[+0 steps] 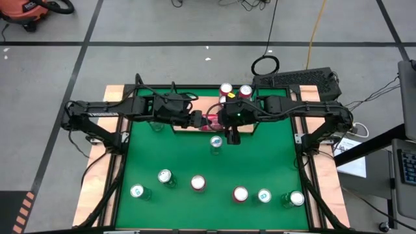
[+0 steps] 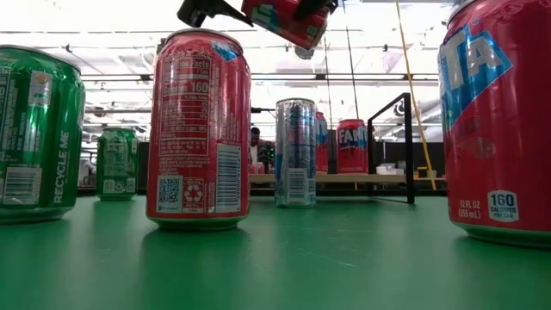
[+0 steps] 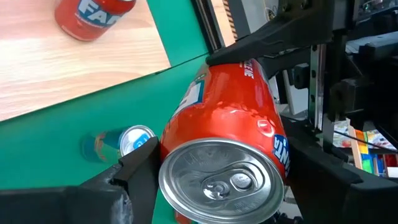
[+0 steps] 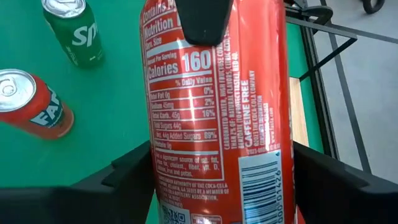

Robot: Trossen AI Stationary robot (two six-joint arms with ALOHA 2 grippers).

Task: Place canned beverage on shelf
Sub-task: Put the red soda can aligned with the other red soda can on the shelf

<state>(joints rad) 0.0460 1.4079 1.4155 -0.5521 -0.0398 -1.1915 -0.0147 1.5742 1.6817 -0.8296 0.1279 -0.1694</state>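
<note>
A red soda can point(image 1: 212, 120) is held in the air over the table's far middle, between my two grippers. My left gripper point(image 1: 203, 120) reaches in from the left and is shut on its lid end. My right gripper point(image 1: 224, 121) reaches in from the right and is shut on its lower part. In the low view the can point(image 2: 288, 21) shows tilted, high above the table. The shelf point(image 1: 195, 107), a light-wood board with a black rail, lies at the far edge. Three red cans point(image 1: 235, 91) stand upright on it. My left gripper pinches the can's side wall just behind the lid point(image 3: 186, 146) between its two fingers point(image 3: 134, 171). It comes level from the table's left, and the can lies along the fingers with the lid toward the wrist. The can is clear of the table. My right gripper pinches the can's side wall near the barcode, at its lower end point(image 4: 255, 174), between its two fingers point(image 4: 124, 177). It comes from the table's right, and the can lies along the fingers. The can's lid end points away from it, where the left gripper's finger point(image 4: 205, 18) lies.
A slim silver-blue can point(image 1: 216, 142) stands just nearer than the grippers. Several green and red cans point(image 1: 198, 183) stand in a row toward the near edge. The shelf's black rail point(image 2: 387, 138) rises at the far right. Pale wooden strips run along the table's sides.
</note>
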